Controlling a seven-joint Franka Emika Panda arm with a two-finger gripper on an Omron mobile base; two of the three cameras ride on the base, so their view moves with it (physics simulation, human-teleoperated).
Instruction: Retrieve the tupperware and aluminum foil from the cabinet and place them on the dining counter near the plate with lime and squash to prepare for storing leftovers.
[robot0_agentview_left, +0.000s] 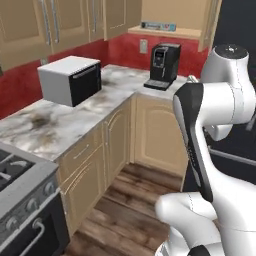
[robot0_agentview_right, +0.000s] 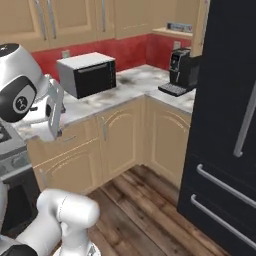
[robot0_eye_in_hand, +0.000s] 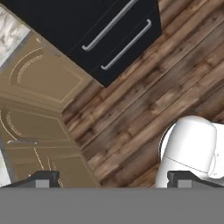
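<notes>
Two items are called for, and one is identifiable at this stage: the aluminum foil (robot0_agentview_left: 158, 25), a long narrow carton lying flat on the shelf board of the open cabinet (robot0_agentview_left: 172, 32) above the coffee machine (robot0_agentview_left: 162, 65). It also shows as a small pale strip high in the right base view. The tupperware cannot be made out on the shelf from these angles.

The gripper (robot0_eye_in_hand: 113, 178) points down at the wooden floor (robot0_eye_in_hand: 144, 109), with its two dark finger tips set wide apart at the bottom edge of the hand view and nothing between them. It is well apart from the cabinet.

Handling judgement for the carton: it is probably light and fairly stiff along its length, but thin cardboard walls may dent under a hard squeeze. Smooth printed faces may slip. Recommended hold: across the narrow width, near the middle of its length, so that neither end droops. Approach from the open front of the shelf, keeping clear of the cabinet door and the coffee machine below. Close gently.
</notes>
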